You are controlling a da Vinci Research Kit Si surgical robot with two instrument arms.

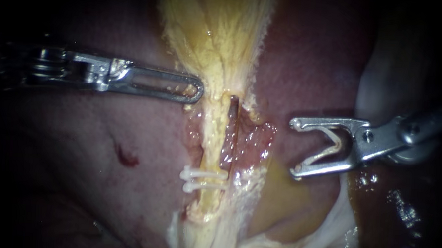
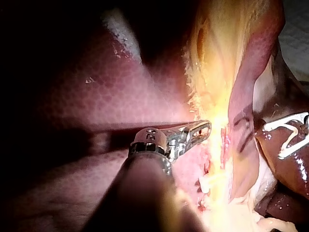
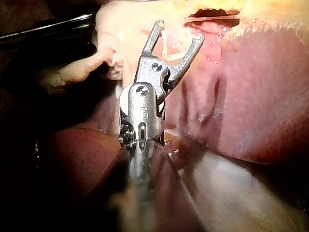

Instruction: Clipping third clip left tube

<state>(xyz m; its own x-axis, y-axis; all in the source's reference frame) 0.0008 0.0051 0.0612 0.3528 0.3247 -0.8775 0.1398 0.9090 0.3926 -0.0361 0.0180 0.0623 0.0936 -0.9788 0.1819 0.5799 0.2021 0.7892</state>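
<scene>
Rt instrument (image 1: 295, 147) jaws spread, gripping loaded clip (image 1: 335, 143), right of left tube (image 1: 211, 143); left instrument (image 1: 195, 90) jaws closed. Approach: next I straddle tube.

right instrument (image 1: 294, 147): shiny metal | its clip (image 1: 335, 143): plastic | liver (image 1: 56, 146): wet, glossy
</scene>
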